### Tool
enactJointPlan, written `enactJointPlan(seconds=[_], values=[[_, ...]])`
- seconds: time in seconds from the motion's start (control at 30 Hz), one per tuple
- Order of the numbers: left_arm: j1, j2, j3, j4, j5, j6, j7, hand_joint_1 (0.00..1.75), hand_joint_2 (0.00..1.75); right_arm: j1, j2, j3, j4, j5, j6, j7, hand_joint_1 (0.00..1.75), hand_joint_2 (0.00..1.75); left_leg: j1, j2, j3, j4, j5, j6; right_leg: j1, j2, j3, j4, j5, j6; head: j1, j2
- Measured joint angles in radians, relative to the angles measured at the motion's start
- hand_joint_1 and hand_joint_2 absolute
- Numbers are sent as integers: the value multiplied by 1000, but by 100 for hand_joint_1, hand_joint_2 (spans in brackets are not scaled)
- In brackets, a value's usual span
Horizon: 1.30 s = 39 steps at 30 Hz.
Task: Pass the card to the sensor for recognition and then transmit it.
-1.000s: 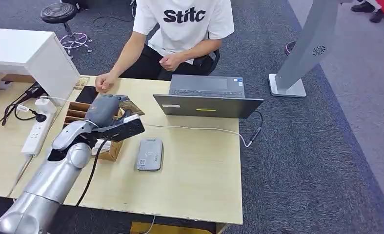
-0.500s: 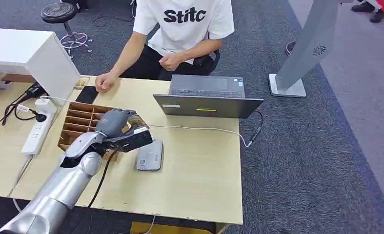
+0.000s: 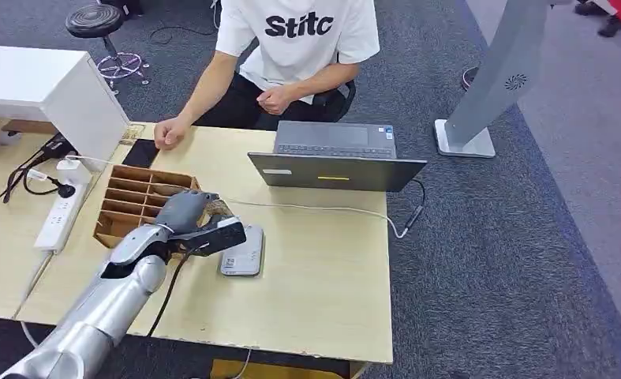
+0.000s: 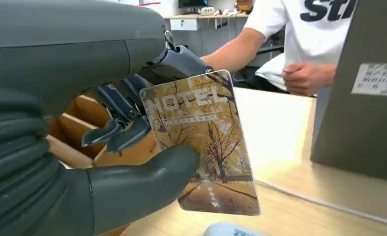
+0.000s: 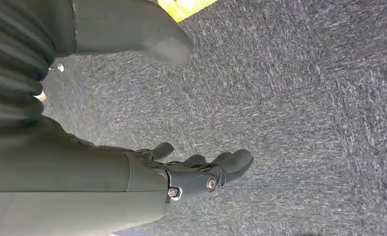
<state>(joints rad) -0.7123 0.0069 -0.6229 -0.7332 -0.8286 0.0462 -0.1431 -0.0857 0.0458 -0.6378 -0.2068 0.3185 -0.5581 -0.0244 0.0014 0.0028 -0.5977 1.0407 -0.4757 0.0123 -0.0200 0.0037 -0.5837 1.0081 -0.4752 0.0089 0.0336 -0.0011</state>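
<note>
My left hand [image 4: 107,147] has the card [image 4: 203,142] pinched between the thick thumb, pressed on the printed face, and the darker fingers [image 4: 115,132] curled behind it. From the head view I see that hand [image 3: 192,217] low over the tabletop [image 3: 323,268], at the near right corner of the brown compartmented box [image 3: 129,201] and just beside the grey sensor [image 3: 244,251], which lies flat on the wood. I cannot tell from here whether the card touches the sensor; in the wrist view the pale edge of the sensor [image 4: 225,230] shows just under the card's lower edge.

The card reads "HOTEL" in pale capitals over a picture of yellow autumn trees; the smaller lines under it are too fine for me to read.

My right hand [image 5: 201,172] hangs over grey carpet [image 5: 304,123], holding nothing, fingers loosely spread with a slight curl.

Across the tabletop sits a person [image 3: 295,47] in a white shirt printed "Stitc", one hand [image 3: 167,134] resting on the far edge. An open grey laptop [image 3: 334,158] stands behind the sensor, and a white power strip [image 3: 58,217] lies left of the box.
</note>
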Motion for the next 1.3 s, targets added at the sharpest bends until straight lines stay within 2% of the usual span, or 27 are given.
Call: enactJointPlan(seconds=[0.5,0.83,1.3], values=[[13,4,0,44,0,7,-1,175,175,0,9,0,0,8,0,2,0,175,0,0,0,0,0,0,0,0,0,0,0,0,0,0],[9,2,0,64,-1,-17,-5,175,175,-2,13,0,0,29,1,13,0,175,0,0,0,0,0,0,0,0,0,0,0,0,0,0],[-31,-30,-7,90,-18,-48,-5,175,175,-12,23,0,0,51,1,21,0,175,0,0,0,0,0,0,0,0,0,0,0,0,0,0]])
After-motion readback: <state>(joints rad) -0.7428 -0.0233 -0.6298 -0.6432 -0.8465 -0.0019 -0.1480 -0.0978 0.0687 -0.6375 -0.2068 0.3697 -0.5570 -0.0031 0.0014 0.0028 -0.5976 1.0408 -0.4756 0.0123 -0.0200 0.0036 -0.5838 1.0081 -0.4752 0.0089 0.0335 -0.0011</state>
